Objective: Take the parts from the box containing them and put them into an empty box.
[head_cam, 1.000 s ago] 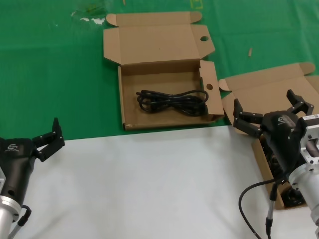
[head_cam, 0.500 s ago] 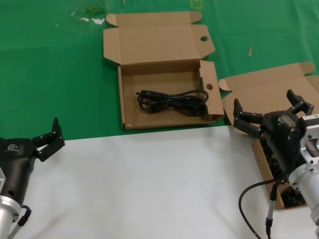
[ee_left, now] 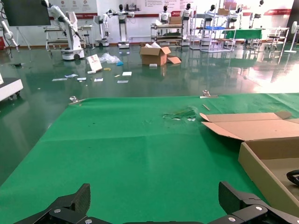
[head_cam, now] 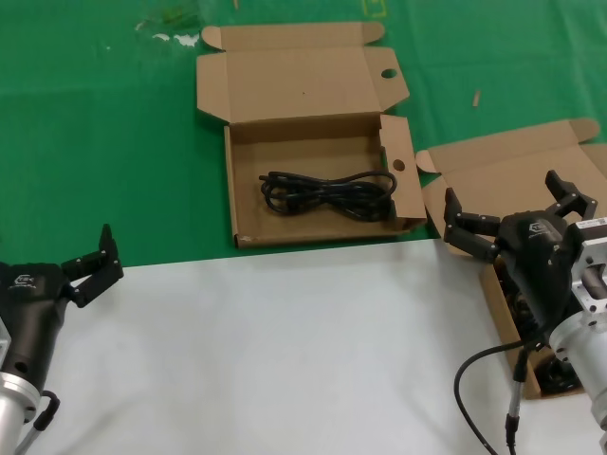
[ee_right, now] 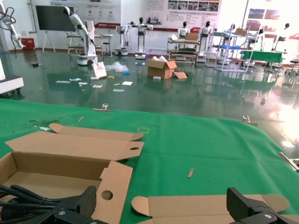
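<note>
My right gripper fingers spread apart above the plain-flapped box; remaining cables lie nearer, beneath its wrist.

Head camera looks down; wrist cameras face forward, sharing the holed box.

matt corrugated cardboard box, green cloth

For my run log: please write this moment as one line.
left gripper: open, idle at table edge | right gripper: open, above right box | one cable in holed box
</note>
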### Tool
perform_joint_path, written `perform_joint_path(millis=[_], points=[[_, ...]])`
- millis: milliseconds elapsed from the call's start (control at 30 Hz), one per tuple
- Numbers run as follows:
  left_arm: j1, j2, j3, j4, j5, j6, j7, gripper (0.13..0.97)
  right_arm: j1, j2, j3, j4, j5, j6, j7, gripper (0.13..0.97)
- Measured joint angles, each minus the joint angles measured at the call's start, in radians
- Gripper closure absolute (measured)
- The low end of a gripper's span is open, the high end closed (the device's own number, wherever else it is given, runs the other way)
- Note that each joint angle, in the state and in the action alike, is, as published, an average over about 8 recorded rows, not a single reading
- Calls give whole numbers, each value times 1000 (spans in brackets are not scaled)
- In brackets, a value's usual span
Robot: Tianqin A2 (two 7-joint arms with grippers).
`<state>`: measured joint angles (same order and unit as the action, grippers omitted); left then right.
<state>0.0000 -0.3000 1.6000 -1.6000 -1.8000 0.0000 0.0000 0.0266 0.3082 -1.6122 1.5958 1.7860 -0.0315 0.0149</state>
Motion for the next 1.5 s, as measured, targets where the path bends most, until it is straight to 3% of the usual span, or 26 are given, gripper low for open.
perform_joint_path(millis=[1500], points=[[0,0,0,0,0,0,0,132,0,0,0,0,0,0,0,129]])
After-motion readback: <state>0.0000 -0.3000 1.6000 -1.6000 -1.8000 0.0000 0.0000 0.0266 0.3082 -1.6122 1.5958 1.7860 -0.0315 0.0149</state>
